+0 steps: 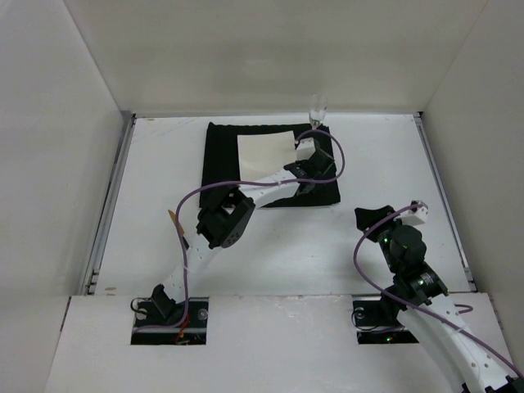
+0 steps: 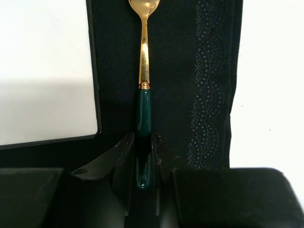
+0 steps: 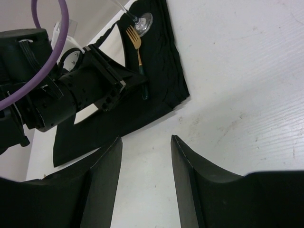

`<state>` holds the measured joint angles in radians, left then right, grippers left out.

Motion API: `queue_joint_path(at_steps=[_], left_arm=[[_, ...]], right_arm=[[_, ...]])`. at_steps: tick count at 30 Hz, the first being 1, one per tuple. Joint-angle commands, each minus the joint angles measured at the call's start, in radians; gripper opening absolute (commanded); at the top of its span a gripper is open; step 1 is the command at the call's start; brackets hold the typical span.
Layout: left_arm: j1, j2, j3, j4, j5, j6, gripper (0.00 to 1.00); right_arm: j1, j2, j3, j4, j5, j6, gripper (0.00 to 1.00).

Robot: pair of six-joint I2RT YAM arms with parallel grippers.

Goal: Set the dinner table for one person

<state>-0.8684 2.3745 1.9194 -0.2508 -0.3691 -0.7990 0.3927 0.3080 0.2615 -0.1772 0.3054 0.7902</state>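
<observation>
The white dinner table (image 1: 155,180) carries a black placemat (image 1: 221,164) with a square white plate (image 1: 264,151) on it. A fork (image 2: 144,61) with a gold head and a dark green handle points away from me over the placemat strip (image 2: 190,71) to the right of the plate (image 2: 42,71). My left gripper (image 2: 142,137) is shut on its green handle. From the right wrist view the fork (image 3: 137,47) shows its tines near the foot of a wine glass (image 3: 142,21). My right gripper (image 3: 145,138) hovers open over bare table, holding nothing.
A clear wine glass (image 1: 318,109) stands at the placemat's far right corner, close to the left gripper (image 1: 309,168). Metal rails run along both table sides, with white walls behind. The right gripper (image 1: 372,217) is at the near right. A small orange-brown thing (image 1: 174,223) shows beside the left arm.
</observation>
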Motion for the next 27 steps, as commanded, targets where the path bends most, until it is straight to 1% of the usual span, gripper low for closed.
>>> queue_joint_path(at_steps=[1,6,11,17,21,27], left_arm=[[0.003,-0.011,0.046,0.021,-0.019,-0.009,0.04],[0.003,0.003,0.055,0.016,-0.014,-0.006,0.07],[0.003,-0.006,0.038,0.015,-0.025,-0.005,0.23],[-0.001,-0.037,0.023,0.019,-0.037,0.006,0.30],[-0.010,-0.063,0.015,0.022,-0.042,0.023,0.37],[-0.042,-0.170,-0.020,0.080,-0.070,0.105,0.48]], right_arm=[[0.002,-0.004,-0.005,0.039,-0.006,0.006,0.51],[0.002,-0.014,-0.007,0.039,-0.006,0.004,0.51],[0.002,-0.014,-0.008,0.039,-0.006,0.004,0.51],[0.002,-0.020,-0.008,0.039,-0.006,0.004,0.51],[0.002,-0.023,-0.008,0.038,-0.006,0.004,0.51],[-0.001,-0.030,-0.010,0.036,-0.005,0.004,0.50]])
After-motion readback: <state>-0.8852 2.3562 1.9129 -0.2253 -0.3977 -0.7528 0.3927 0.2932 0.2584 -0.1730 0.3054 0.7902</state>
